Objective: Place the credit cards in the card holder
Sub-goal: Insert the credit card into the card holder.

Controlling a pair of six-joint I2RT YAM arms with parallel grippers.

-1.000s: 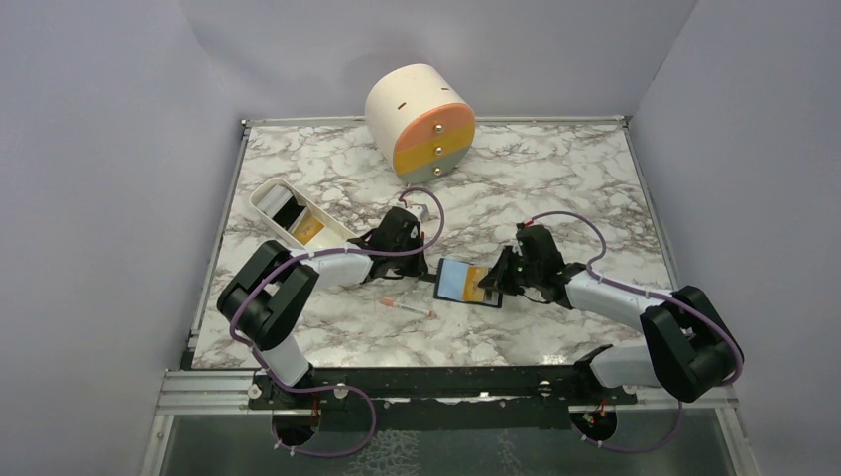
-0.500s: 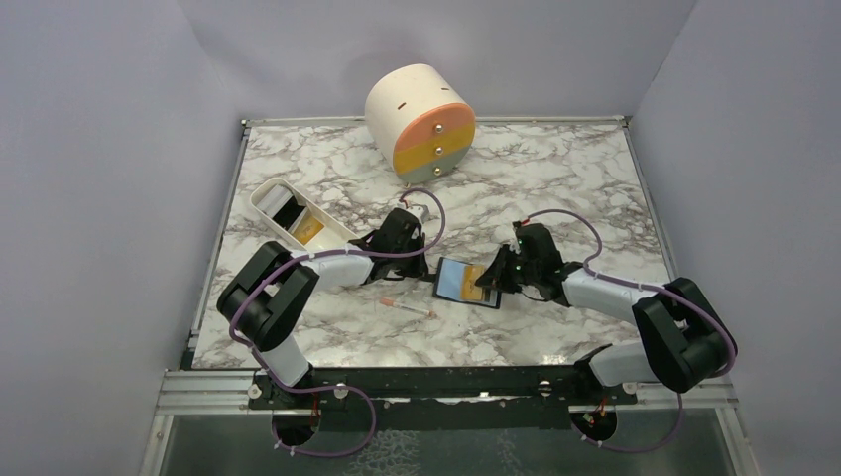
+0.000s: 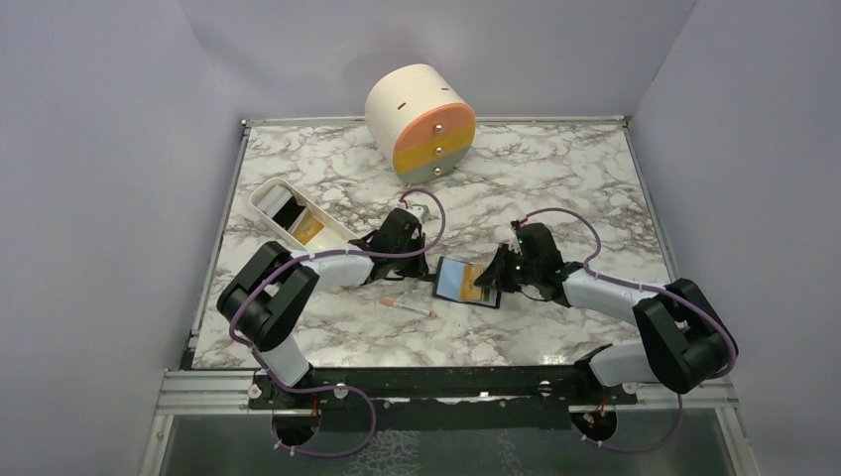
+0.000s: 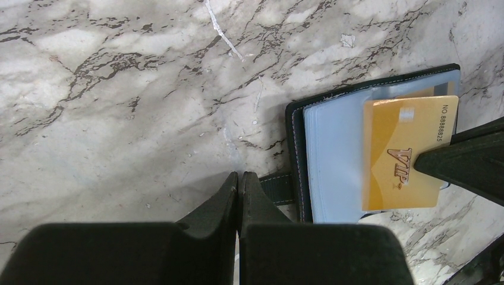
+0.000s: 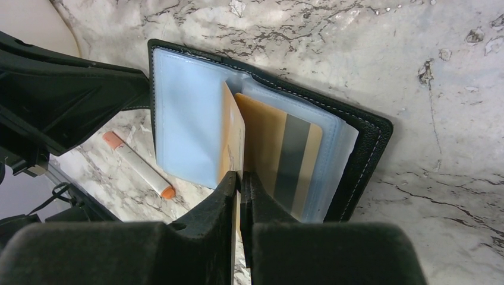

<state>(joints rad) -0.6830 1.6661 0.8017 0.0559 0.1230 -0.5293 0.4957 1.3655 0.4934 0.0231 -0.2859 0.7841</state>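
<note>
- Lately the right gripper [image 5: 240, 176] has edged leftward, jaws clamped on the yellow card [image 4: 404, 148], which seems partly inside the card holder [image 5: 368, 138].
- Left gripper [image 4: 239, 177], jaws together on the holder's strap, steadies it.

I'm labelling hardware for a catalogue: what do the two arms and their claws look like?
The left arm and right arm have black joints and white link shells, each with a looping purple cable. The left claw and right claw are matte black, with two flat tapered fingers.
</note>
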